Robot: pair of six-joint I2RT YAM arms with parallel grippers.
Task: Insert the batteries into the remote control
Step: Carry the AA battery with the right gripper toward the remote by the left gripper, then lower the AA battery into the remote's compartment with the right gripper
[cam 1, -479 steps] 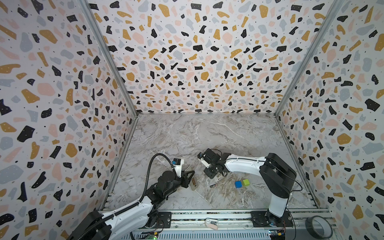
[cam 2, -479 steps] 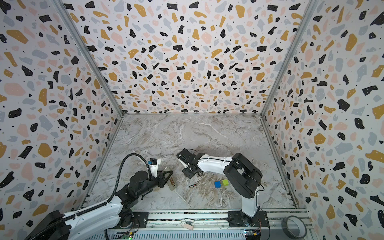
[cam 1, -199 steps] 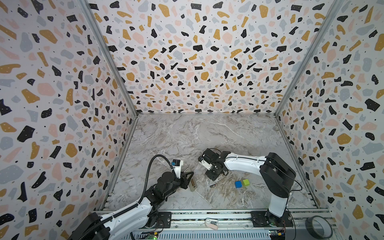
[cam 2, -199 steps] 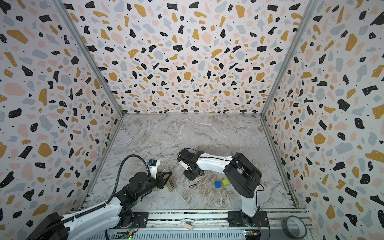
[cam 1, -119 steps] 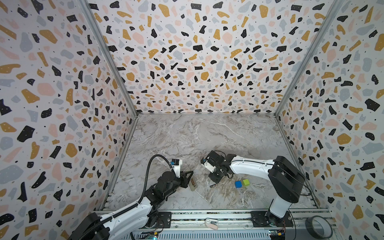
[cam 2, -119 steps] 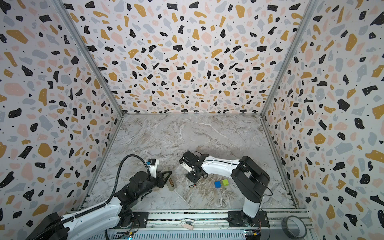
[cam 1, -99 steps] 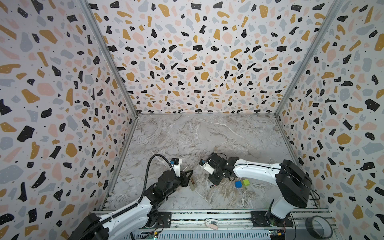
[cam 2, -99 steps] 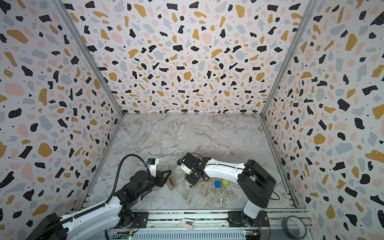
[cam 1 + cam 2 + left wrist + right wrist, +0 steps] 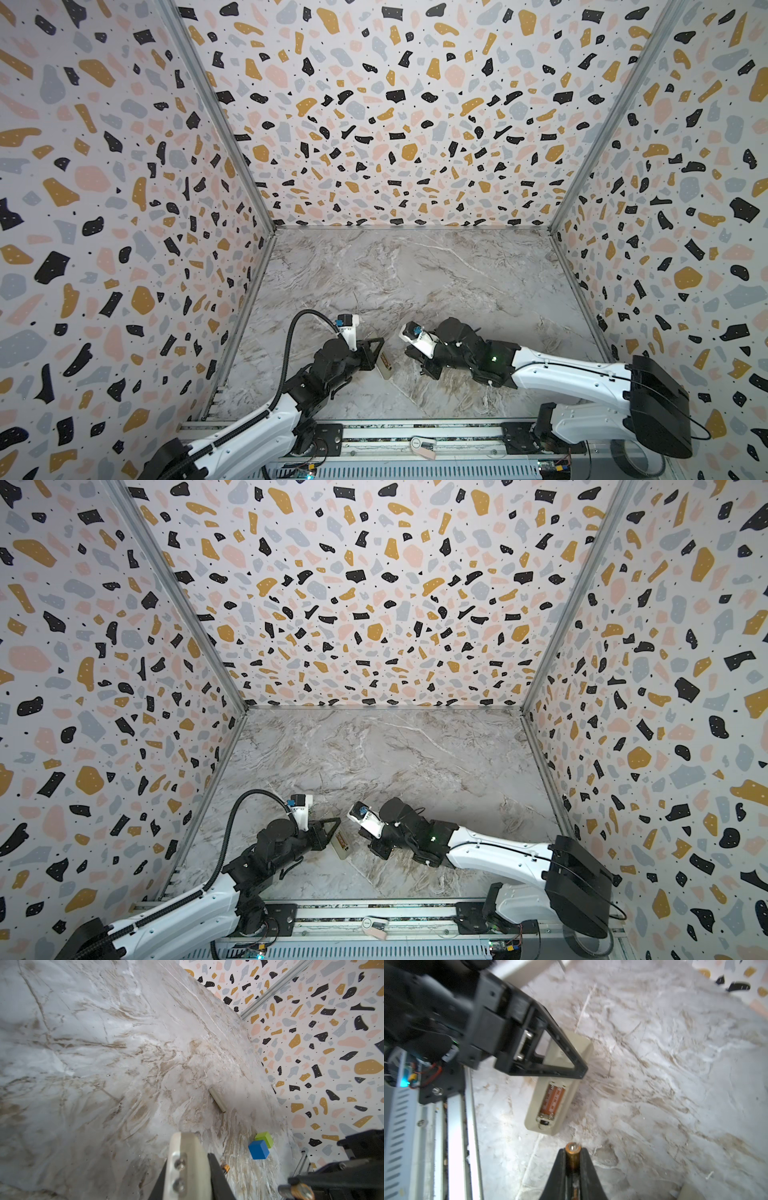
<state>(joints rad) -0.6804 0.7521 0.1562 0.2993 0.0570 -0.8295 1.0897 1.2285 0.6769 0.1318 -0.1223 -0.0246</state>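
Note:
The remote control (image 9: 572, 1047) is held back-up above the marble floor, near the front in both top views (image 9: 385, 368) (image 9: 341, 845). Its open recess holds no battery. My left gripper (image 9: 379, 353) (image 9: 188, 1163) is shut on the remote's end, and its black triangular finger (image 9: 550, 1053) crosses the casing. My right gripper (image 9: 572, 1152) (image 9: 417, 361) is shut on a battery (image 9: 572, 1155). That battery's copper tip points at the remote's near end, a short gap away. The tip also shows in the left wrist view (image 9: 299, 1192).
A blue cube (image 9: 258, 1149) and a green cube (image 9: 265, 1139) sit together on the floor; the right arm (image 9: 561, 374) covers them in both top views. A beige strip (image 9: 217, 1100) lies farther out. The metal front rail (image 9: 454, 1136) runs close beside the remote.
The right arm has stretched out, lifting its gripper and battery higher above the floor, and now hides the cubes. The left arm has barely moved.

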